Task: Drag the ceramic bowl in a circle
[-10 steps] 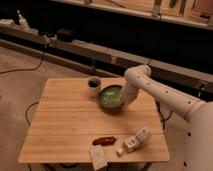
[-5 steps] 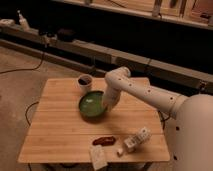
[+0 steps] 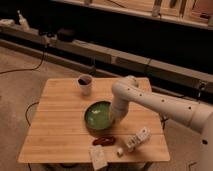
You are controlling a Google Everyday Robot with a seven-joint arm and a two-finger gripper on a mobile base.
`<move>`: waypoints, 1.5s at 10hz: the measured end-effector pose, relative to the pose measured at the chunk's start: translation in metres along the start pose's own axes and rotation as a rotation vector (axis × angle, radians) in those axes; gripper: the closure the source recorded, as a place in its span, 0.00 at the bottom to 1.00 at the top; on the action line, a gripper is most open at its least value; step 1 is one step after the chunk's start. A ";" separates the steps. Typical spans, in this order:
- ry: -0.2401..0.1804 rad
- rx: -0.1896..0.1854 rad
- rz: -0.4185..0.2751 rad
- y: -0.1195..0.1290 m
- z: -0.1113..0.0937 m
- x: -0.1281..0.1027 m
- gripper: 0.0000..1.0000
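STEP: circle drag judged under way | BOWL: ceramic bowl [image 3: 98, 119] is seen lower centre of frame on the desk [image 3: 55, 125], below the cup [image 3: 85, 84] | GRIPPER: gripper [image 3: 113, 120] is set at the bowl's right rim, pressed together; a pinch on the rim cannot be confirmed | NEXT: a curved sweep is called for, with the red item [image 3: 103, 141] avoided | WRITING: none can be read

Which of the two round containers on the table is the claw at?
The wide, shallow green ceramic bowl: the claw is down at its rim. The small white cup with dark contents stands apart, farther back.
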 end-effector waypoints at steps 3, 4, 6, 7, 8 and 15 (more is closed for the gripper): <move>0.042 -0.029 0.127 0.067 -0.017 0.003 1.00; 0.066 -0.038 0.188 0.085 -0.021 0.012 1.00; 0.085 -0.006 0.353 0.113 -0.022 0.042 1.00; 0.091 0.017 0.436 0.127 -0.022 0.059 1.00; 0.099 0.049 0.489 0.131 -0.026 0.076 1.00; 0.174 0.153 0.456 0.056 -0.063 0.168 1.00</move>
